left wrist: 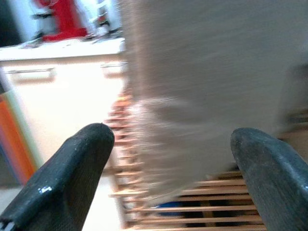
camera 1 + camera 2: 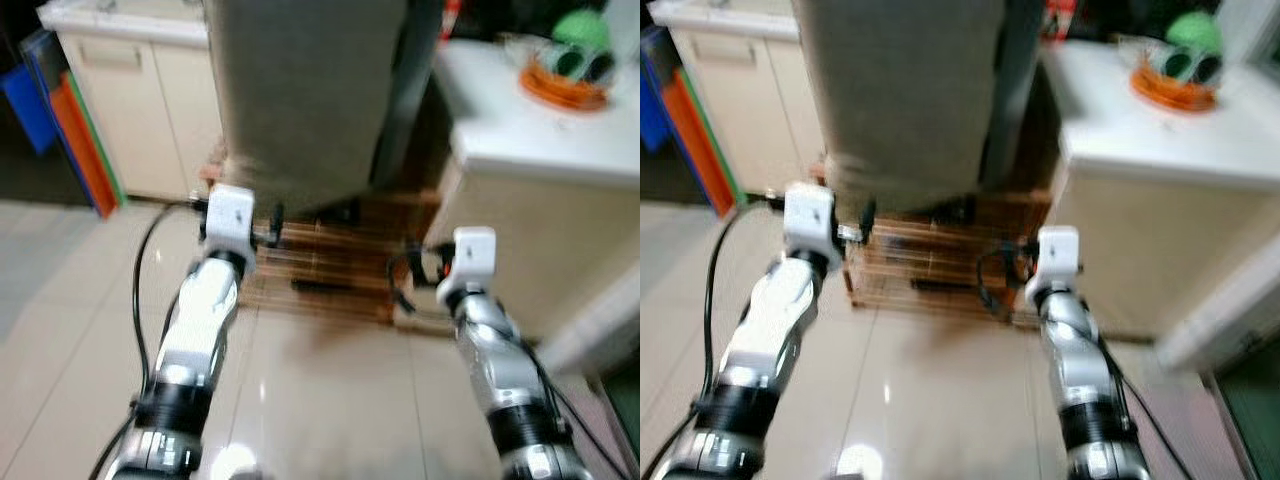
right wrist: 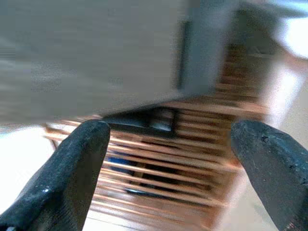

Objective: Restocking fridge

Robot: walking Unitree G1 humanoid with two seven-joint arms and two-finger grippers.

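Nearest the camera, two silver arms reach forward over pale glossy floor tiles (image 2: pixel 330 400). The left gripper (image 1: pixel 173 178) is held out low in front of the robot, its two black fingers (image 1: pixel 72 178) spread wide apart with nothing between them. The right gripper (image 3: pixel 173 173) is level with it on the other side, its fingers (image 3: pixel 67 173) likewise wide apart and empty.

Just beyond the grippers sits a low slatted wooden stand (image 2: pixel 330 270), and on it rests the fridge (image 2: pixel 300 90), a tall grey box with a darker strip (image 2: pixel 400 90) running down its right side. Its door appears closed. No handle can be made out, so the likeliest place to take hold seems to be the door's edge by that dark strip. A fridge door is probably stiff and fairly heavy, held by a seal, with smooth faces that could slip between the fingers; a steady pull at an edge looks safer than a pinch on the flat front.

To the left stands a cream cabinet (image 2: pixel 140 110) with blue and orange boards (image 2: pixel 80 140) leaning beside it. To the right is a white counter (image 2: pixel 540 120) carrying an orange dish (image 2: pixel 565 85) with something green on it.

Everything is blurred. The fridge top is cut off, dark shapes under the stand are unreadable, and whatever is to be stocked cannot be picked out.
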